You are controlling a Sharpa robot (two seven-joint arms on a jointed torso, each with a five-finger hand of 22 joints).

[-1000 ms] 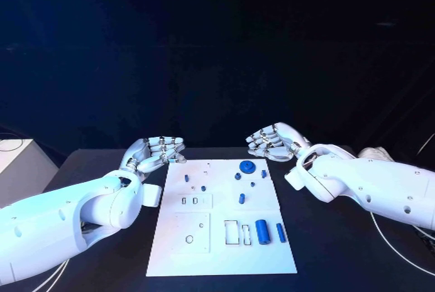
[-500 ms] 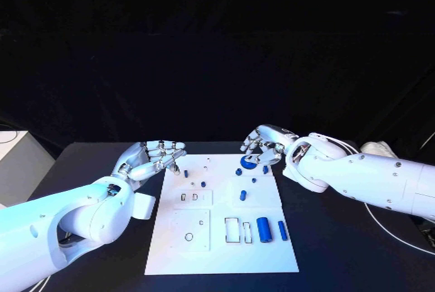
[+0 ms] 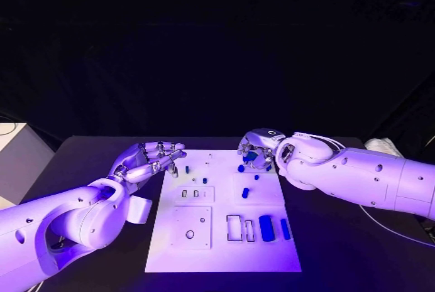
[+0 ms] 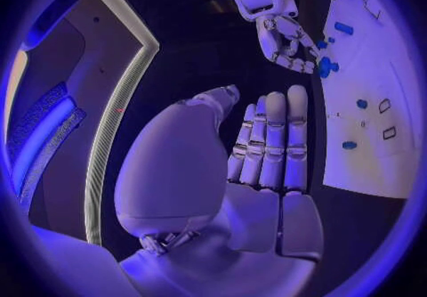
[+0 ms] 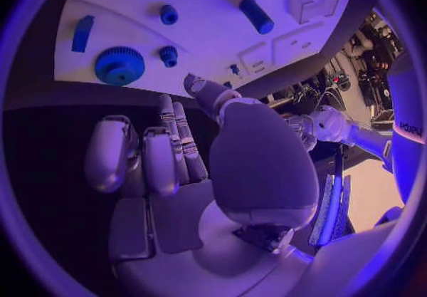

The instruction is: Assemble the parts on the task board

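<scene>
The right hand (image 3: 258, 149), fingers apart, hovers over the gear (image 5: 119, 65) to grasp it, while the empty left hand (image 3: 148, 159) waits beside the board (image 3: 217, 254).

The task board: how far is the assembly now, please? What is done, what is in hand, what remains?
Little looks done. On the task board the blue cylinder and the blue bar lie loose beside empty rectangular slots. In hand: nothing; the right hand hangs over the blue gear at the far edge, and the left hand hovers by the board's left corner. Nearly all parts remain to be placed.
</scene>
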